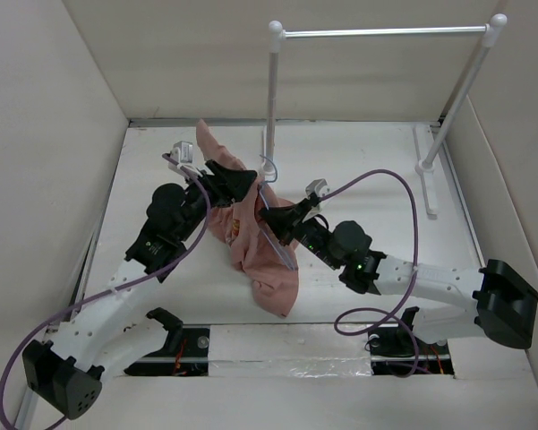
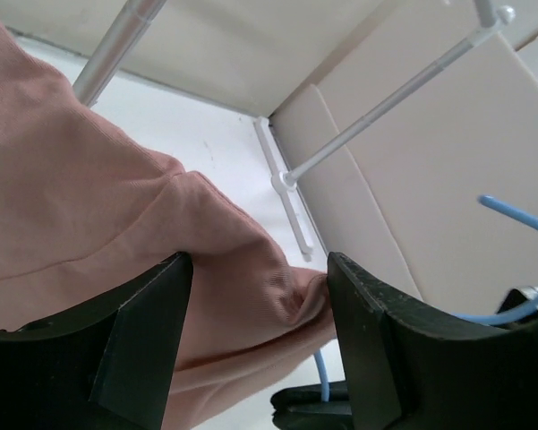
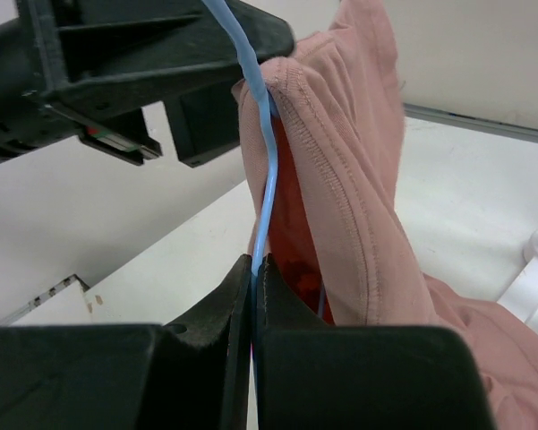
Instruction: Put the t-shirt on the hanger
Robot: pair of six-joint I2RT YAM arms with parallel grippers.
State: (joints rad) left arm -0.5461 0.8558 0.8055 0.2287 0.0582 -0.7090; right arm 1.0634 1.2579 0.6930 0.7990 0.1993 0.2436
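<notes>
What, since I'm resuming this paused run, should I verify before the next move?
1. Grip of right tool on hanger: ok, shut on the blue wire.
2. Hold of left tool on t-shirt: open, fabric lies loose between its fingers.
3. Wire inside the shirt opening: cannot tell; it runs along a stitched edge.
4. Hook free of fabric: ok, it shows bare in the left wrist view.
5. Clearance from rack: ok, it stands behind both arms, apart from them.
</notes>
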